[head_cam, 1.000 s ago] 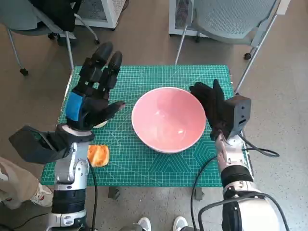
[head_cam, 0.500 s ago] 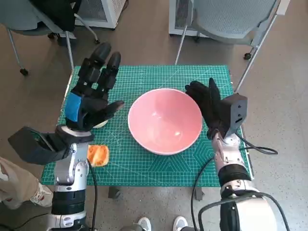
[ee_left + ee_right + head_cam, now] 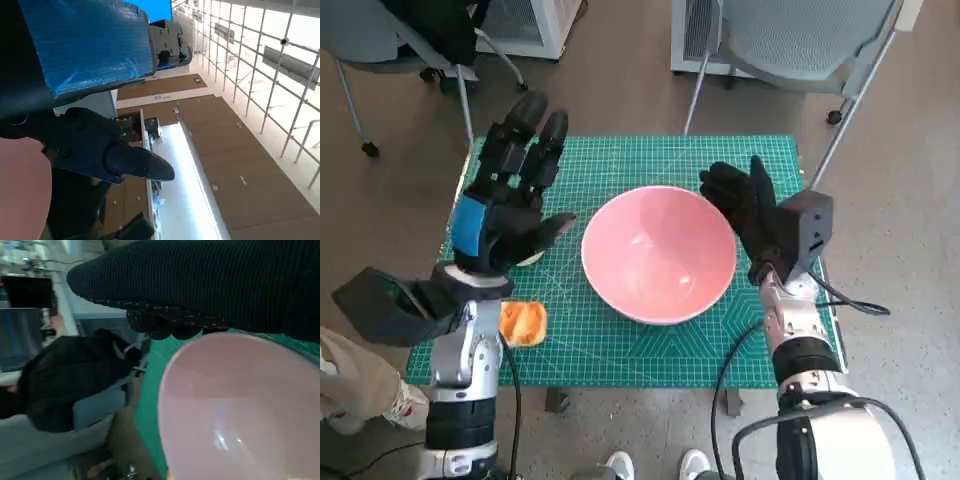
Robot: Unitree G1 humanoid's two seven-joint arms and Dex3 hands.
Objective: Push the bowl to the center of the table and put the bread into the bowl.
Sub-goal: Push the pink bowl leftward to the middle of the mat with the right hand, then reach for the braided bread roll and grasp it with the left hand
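Small surface [image 3: 620, 350] under a green cutting mat [image 3: 610, 170], on a brown floor, with chair legs and pale cabinets beyond the far edge and shoes showing at the near edge.

Pink bowl [image 3: 659, 252] upright and empty, a little right of the mat's middle. Seen also in the right wrist view [image 3: 235, 410], filling most of the frame below the glove, and as a pink edge in the left wrist view [image 3: 22, 195].

Right robot hand [image 3: 752, 215], in its black knitted glove, flat against the bowl's right rim, fingers stretched toward the far side and open, holding nothing; touching the rim or just beside it, cannot tell which. In the right wrist view [image 3: 210, 285] a dark band directly over the bowl's rim.

Left robot hand [image 3: 510, 195], black with blue tape on its back, raised over the left part of the mat, fingers spread apart toward the far edge, thumb pointing right toward the bowl, nothing in its grip. Well apart from the bowl. Blue tape and thumb in the left half of the left wrist view [image 3: 95, 100].

Bread [image 3: 523, 322], a small orange-brown piece, lying on the mat near its near-left corner, just beside the left forearm, well apart from the bowl, untouched by either hand.
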